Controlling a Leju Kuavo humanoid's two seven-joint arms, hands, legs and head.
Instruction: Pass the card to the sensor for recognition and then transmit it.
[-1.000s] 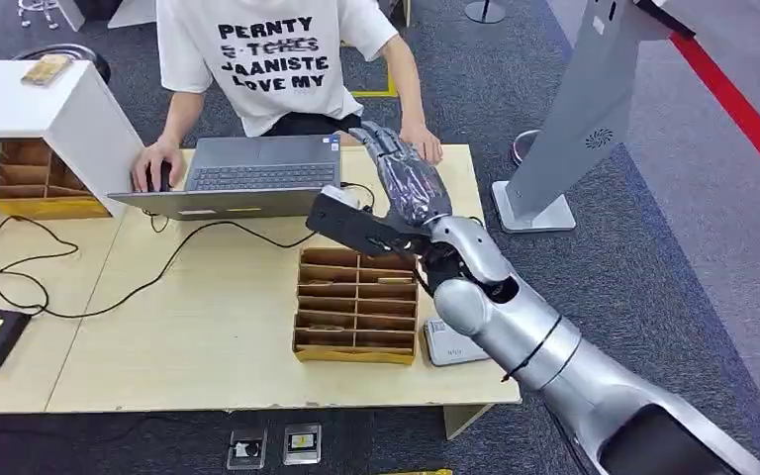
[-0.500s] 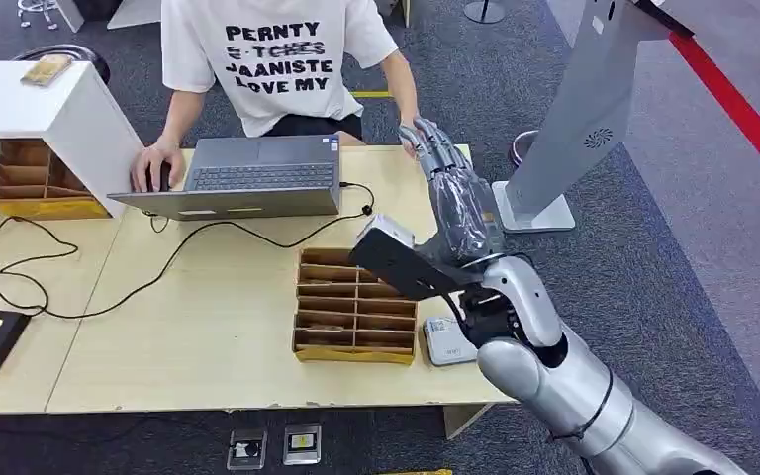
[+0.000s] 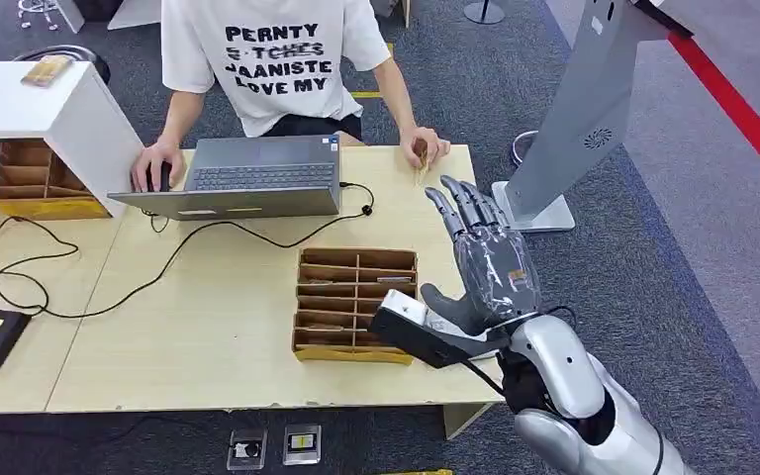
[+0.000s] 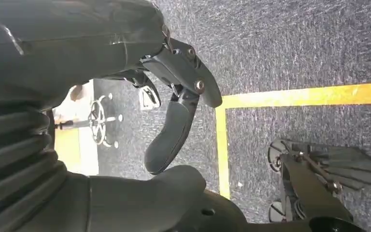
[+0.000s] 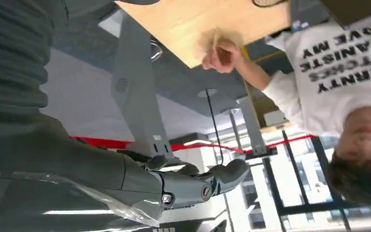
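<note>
Since the earlier frames the right hand (image 3: 483,265) has pulled back from the far edge of the table (image 3: 208,327) toward the robot and now hovers over the table's near right corner, at about 5 o'clock in the head view, with its fingers (image 3: 465,206) spread upright and nothing in them. The card (image 3: 422,151), a small tan piece, is now in the person's hand (image 3: 426,145) at the table's far right edge, roughly 12 o'clock from the robot's hand and well apart from it; the right wrist view shows the same fist (image 5: 221,54) closed around it. The sensor that lay by the tray in the earlier frames is now covered by the wrist. The left hand (image 4: 174,96) hangs over grey carpet with a yellow line, its fingers loosely curled around nothing I can make out, so whether it counts as open or closed cannot be told. The cardboard divider tray (image 3: 356,305) sits at the table's centre, at 9 o'clock from the right hand; a few of its compartments hold flat tan cards lying low, though which ones is hard to tell. A second divider box (image 3: 40,180) stands at the far left under a white shelf (image 3: 49,109), its contents unclear. The person's other hand rests on a mouse beside the open laptop (image 3: 242,176).
</note>
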